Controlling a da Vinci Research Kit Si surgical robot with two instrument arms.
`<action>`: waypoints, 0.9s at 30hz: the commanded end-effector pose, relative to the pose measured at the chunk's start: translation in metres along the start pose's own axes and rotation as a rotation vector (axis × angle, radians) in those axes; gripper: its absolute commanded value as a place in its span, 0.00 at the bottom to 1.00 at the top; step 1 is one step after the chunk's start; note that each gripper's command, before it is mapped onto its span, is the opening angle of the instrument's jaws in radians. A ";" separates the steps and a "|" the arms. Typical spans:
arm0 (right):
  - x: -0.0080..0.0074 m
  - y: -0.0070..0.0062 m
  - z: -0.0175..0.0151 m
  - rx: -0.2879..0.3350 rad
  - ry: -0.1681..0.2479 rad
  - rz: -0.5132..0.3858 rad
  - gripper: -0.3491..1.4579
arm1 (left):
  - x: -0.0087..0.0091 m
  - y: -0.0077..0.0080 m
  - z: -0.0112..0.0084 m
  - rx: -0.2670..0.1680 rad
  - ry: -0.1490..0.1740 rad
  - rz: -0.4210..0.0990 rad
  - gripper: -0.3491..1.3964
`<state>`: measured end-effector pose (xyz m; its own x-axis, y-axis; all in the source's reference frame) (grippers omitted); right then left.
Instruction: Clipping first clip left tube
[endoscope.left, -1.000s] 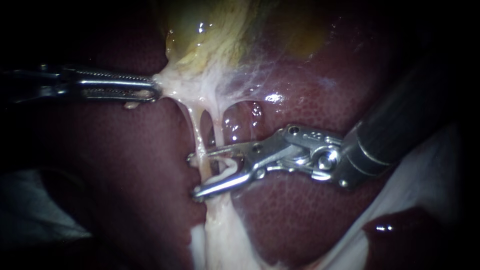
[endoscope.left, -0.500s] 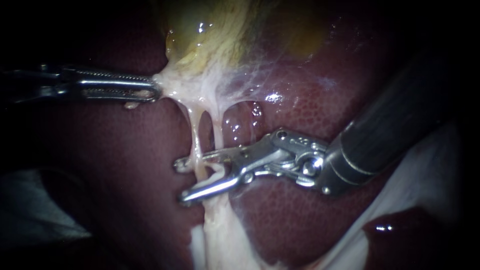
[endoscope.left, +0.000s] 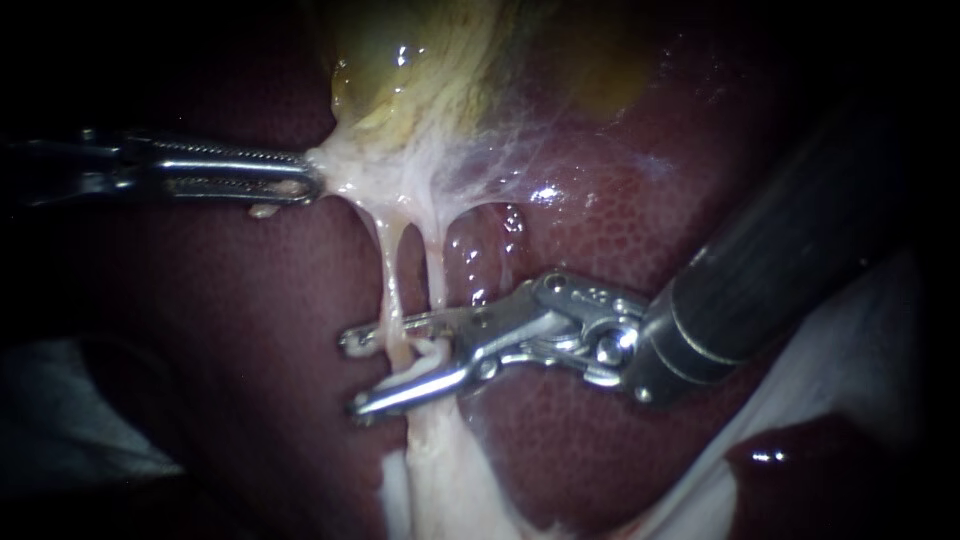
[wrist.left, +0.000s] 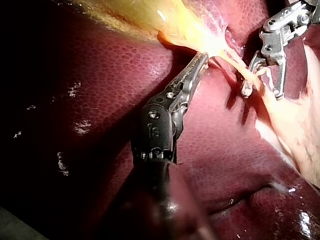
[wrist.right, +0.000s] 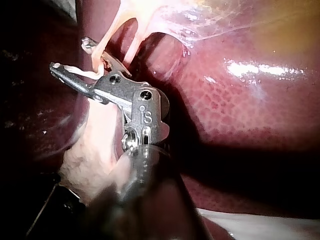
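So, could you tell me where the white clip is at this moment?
In the endoscope view, just below centre, the white clip lies between the open jaws of the right instrument, where the left tube passes between them.

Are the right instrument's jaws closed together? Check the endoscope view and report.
No: a clear gap shows between the right instrument's jaws, and the left tube runs through that gap.

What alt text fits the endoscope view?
The right instrument, jaws open and carrying a white clip, straddles the left tube over the liver. The left instrument, jaws shut on pale tissue below the gallbladder, holds it taut to the left.
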<state>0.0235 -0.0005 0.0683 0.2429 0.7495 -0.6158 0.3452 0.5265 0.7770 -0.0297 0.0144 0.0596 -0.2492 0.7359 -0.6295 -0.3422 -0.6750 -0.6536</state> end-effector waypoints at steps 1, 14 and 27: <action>-0.0002 -0.0001 0.0001 0.007 -0.004 0.004 0.44 | 0.0000 0.0000 0.0000 0.000 0.000 0.000 0.00; -0.0028 -0.0005 0.0007 0.056 -0.034 0.007 0.43 | 0.0000 0.0000 0.0000 0.000 0.000 0.000 0.00; -0.0034 -0.0004 0.0010 0.070 -0.043 0.008 0.39 | 0.0000 0.0000 0.0000 0.000 0.000 0.000 0.00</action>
<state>0.0234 -0.0036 0.0700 0.2841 0.7345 -0.6163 0.4068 0.4897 0.7712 -0.0297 0.0144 0.0596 -0.2493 0.7359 -0.6295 -0.3421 -0.6750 -0.6537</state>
